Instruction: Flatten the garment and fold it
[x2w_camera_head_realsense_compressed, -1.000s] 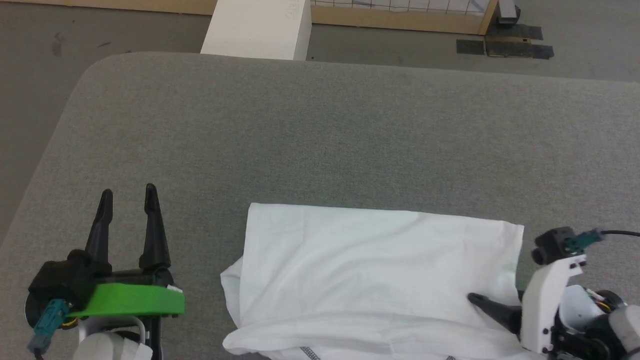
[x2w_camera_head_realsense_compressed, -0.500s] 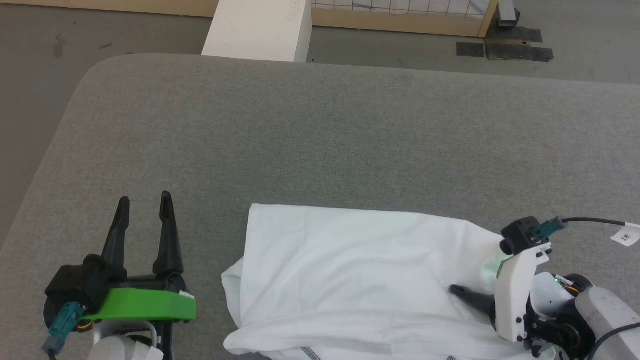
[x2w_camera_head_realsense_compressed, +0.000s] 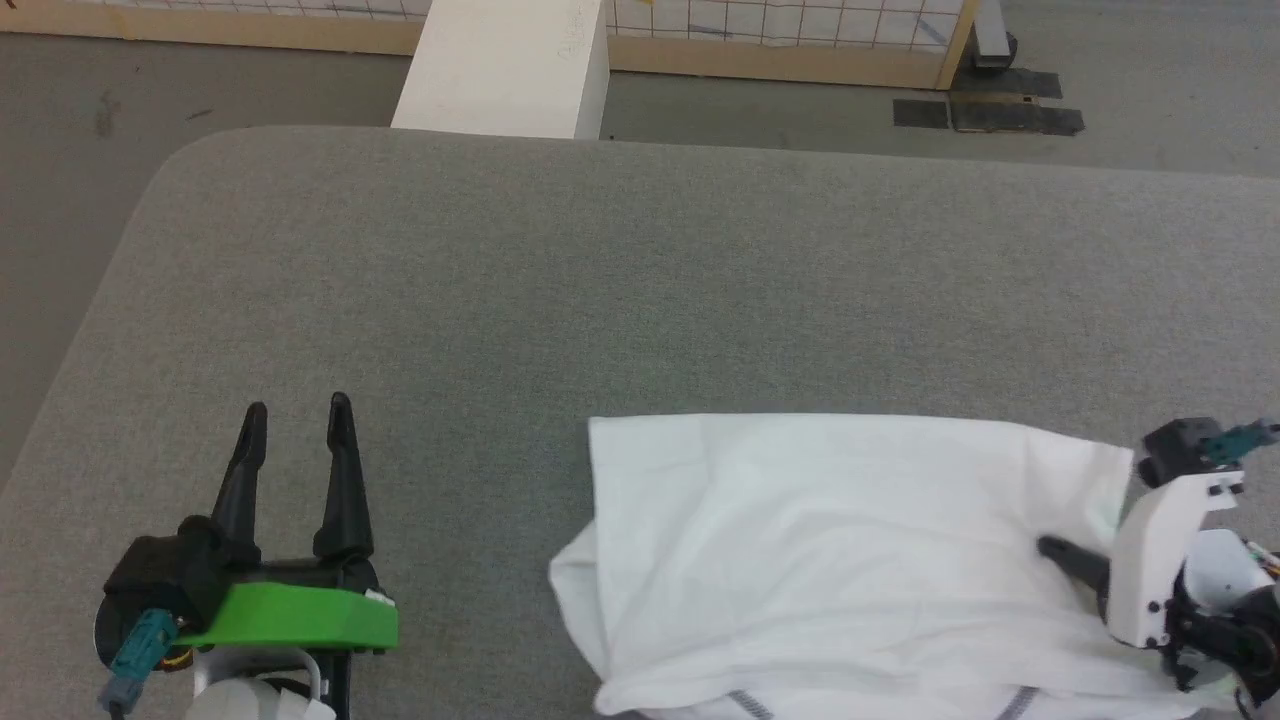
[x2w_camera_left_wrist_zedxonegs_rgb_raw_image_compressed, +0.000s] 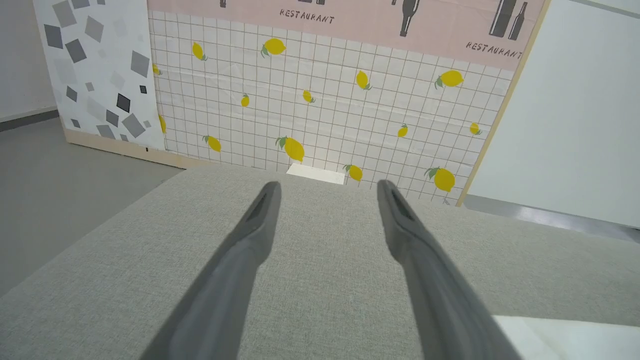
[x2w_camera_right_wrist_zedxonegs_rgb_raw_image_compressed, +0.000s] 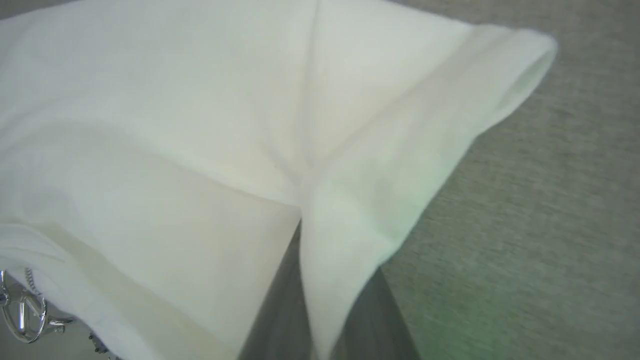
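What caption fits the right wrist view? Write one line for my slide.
Right fingers pinch a fold of the white garment over the grey table.

My left gripper (x2w_camera_left_wrist_zedxonegs_rgb_raw_image_compressed: 327, 189) rises from bottom centre, jaws spread apart over a grey fabric table (x2w_camera_left_wrist_zedxonegs_rgb_raw_image_compressed: 320, 285). A lemon-patterned wall (x2w_camera_left_wrist_zedxonegs_rgb_raw_image_compressed: 320, 110) spans the top.

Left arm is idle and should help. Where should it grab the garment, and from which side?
Probably the far left corner of the garment, from its left: that edge lies flat, free, nearest the open left gripper; the right gripper pinches the opposite side.
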